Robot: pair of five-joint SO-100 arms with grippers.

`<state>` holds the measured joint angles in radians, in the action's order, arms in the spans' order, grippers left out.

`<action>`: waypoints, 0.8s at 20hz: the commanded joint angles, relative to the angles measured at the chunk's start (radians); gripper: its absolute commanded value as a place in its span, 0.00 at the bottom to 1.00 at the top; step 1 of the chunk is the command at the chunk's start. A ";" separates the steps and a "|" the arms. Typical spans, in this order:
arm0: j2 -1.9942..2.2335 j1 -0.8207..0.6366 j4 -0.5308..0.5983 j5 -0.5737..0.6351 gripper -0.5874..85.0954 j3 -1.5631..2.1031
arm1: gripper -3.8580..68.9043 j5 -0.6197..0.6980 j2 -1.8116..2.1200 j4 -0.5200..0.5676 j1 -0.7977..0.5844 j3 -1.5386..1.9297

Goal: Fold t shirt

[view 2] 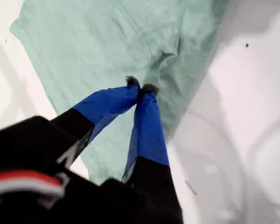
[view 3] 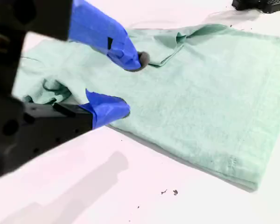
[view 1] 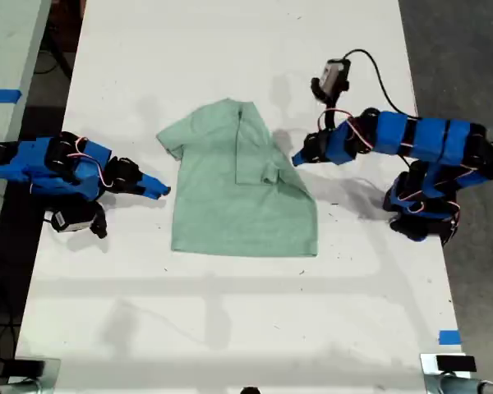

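**Mint shirt lies half-folded between two blue arms**

The t shirt [view 1: 238, 189] lies flat in the middle of the white worktop [view 1: 230, 312], neck toward the exterior view's top. One side panel and sleeve are turned in over the chest.

The first hand [view 1: 298, 158] reaches in from the exterior view's right. It sits at the shirt's edge beside that folded sleeve, closed, tips pressed together (no cloth is pinched).

The second hand [view 1: 158, 189] sits just off the opposite edge, its jaws parted and empty.
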<state>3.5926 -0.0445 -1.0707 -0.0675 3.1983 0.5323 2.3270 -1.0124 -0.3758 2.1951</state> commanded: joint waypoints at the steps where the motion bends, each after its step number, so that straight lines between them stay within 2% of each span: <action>1: 0.006 -0.005 0.006 0.005 0.15 0.011 | 0.07 -0.104 0.522 0.087 0.052 0.468; 3: 0.006 -0.005 0.006 0.005 0.15 0.011 | 0.07 -0.143 0.877 0.035 0.080 0.707; 5: 0.006 -0.005 0.006 0.005 0.15 0.011 | 0.07 -0.133 1.190 -0.094 0.066 0.896; 9: 0.008 -0.006 0.006 0.005 0.15 0.011 | 0.07 -0.207 1.180 -0.126 0.071 0.917; 16: 0.008 -0.005 0.006 0.005 0.15 0.011 | 0.07 -0.210 1.180 -0.132 0.074 0.917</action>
<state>3.5926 -0.0445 -1.0707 -0.0675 3.1983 0.3329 3.4898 -1.1443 -0.3129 3.0526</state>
